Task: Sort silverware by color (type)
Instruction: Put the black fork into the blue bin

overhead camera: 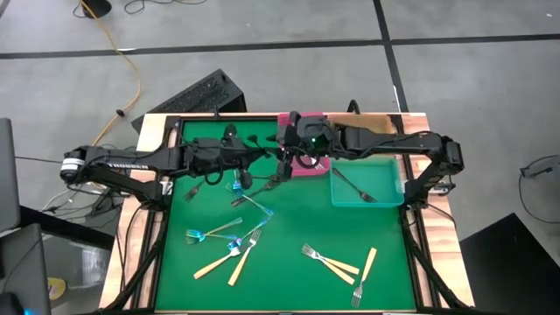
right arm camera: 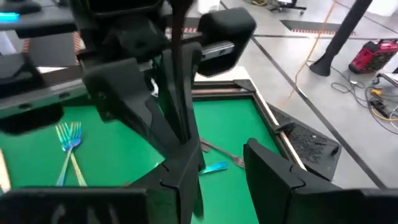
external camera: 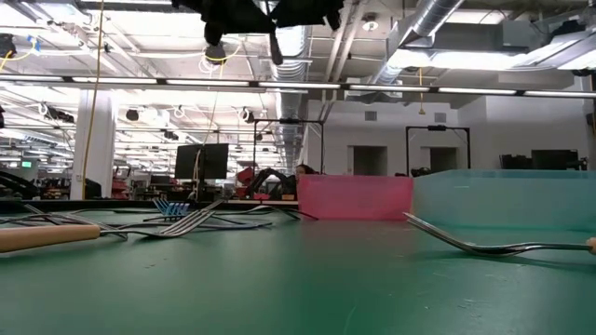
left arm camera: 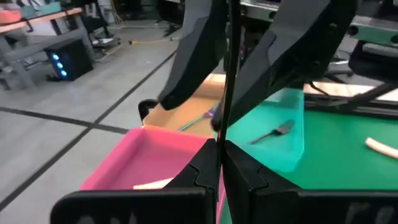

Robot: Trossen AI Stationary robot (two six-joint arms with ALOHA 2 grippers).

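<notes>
The left gripper (overhead camera: 248,179), fingers pinched on a thin dark fork (left arm camera: 225,93) held upright, meets the right gripper (overhead camera: 282,171) (fingers apart) near upper centre; the pink bin (overhead camera: 306,166) sits just right

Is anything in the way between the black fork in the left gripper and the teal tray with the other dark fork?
The right gripper and its arm are in the way. The left gripper holds the black fork upright by the pink tray; the teal tray lies next to that, open on top. The right arm runs along its far rim.
</notes>
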